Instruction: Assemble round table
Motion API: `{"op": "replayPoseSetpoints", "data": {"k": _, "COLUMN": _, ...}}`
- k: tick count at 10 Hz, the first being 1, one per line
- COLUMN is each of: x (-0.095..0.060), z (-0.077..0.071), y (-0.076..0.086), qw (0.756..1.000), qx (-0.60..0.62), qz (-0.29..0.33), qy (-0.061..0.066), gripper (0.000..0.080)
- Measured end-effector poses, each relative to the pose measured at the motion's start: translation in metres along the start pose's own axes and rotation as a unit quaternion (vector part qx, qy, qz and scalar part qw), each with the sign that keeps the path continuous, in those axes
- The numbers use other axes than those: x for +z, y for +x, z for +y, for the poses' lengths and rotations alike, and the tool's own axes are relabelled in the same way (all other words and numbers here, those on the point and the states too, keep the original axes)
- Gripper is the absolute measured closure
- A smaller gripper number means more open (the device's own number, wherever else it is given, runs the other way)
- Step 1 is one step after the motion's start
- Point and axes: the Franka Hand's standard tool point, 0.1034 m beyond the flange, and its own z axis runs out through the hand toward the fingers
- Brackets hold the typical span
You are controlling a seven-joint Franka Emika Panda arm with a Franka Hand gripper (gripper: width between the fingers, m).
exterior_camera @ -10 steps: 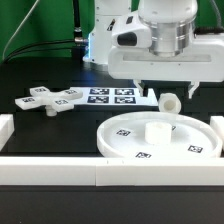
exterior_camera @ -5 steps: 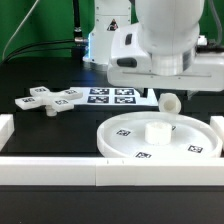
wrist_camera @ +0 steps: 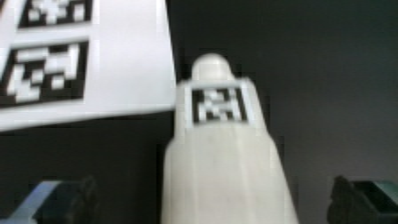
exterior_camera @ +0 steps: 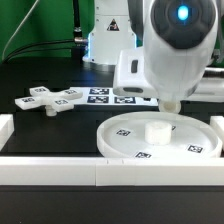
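Note:
The white cylinder leg (wrist_camera: 222,150) lies on its side on the black table, a square tag on its side. In the wrist view it runs between my two dark fingertips (wrist_camera: 54,200), which stand apart on either side without touching it. My gripper (wrist_camera: 214,200) is open. In the exterior view the arm's wrist (exterior_camera: 175,50) is low over the leg, and only the leg's end (exterior_camera: 172,103) shows. The large rimmed round disc (exterior_camera: 120,140) lies in front with a raised hub (exterior_camera: 155,128) at its middle. The cross-shaped base (exterior_camera: 50,99) lies at the exterior view's left.
The marker board (exterior_camera: 105,96) lies behind the disc, beside the leg, and also shows in the wrist view (wrist_camera: 80,60). A long white border bar (exterior_camera: 110,172) runs along the front, and another (exterior_camera: 5,125) stands at the exterior view's left.
The arm's wrist has turned and come down toward the leg. It now covers most of the leg, which was in plain sight before. Disc and base have not moved.

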Motion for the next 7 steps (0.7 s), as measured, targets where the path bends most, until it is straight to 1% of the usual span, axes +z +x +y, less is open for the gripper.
{"op": "replayPoseSetpoints", "data": {"k": 1, "x": 0.0018, "z": -0.0013, "y": 0.0045, "qw": 1.0, "qx": 0.0, "qz": 0.007, "qy": 0.0, "gripper": 0.0151}}
{"op": "replayPoseSetpoints", "data": {"k": 5, "x": 0.0112, "z": -0.0021, "y": 0.0082, "qw": 1.0, "qx": 0.0, "qz": 0.01, "qy": -0.001, "gripper": 0.0151}}
{"op": "replayPoseSetpoints", "data": {"k": 6, "x": 0.0117, "z": -0.002, "y": 0.0094, "qw": 1.0, "qx": -0.001, "qz": 0.012, "qy": -0.001, "gripper": 0.0263}}
{"op": "replayPoseSetpoints", "data": {"k": 7, "x": 0.0117, "z": -0.002, "y": 0.0097, "qw": 1.0, "qx": -0.001, "qz": 0.013, "qy": -0.001, "gripper": 0.0396}}
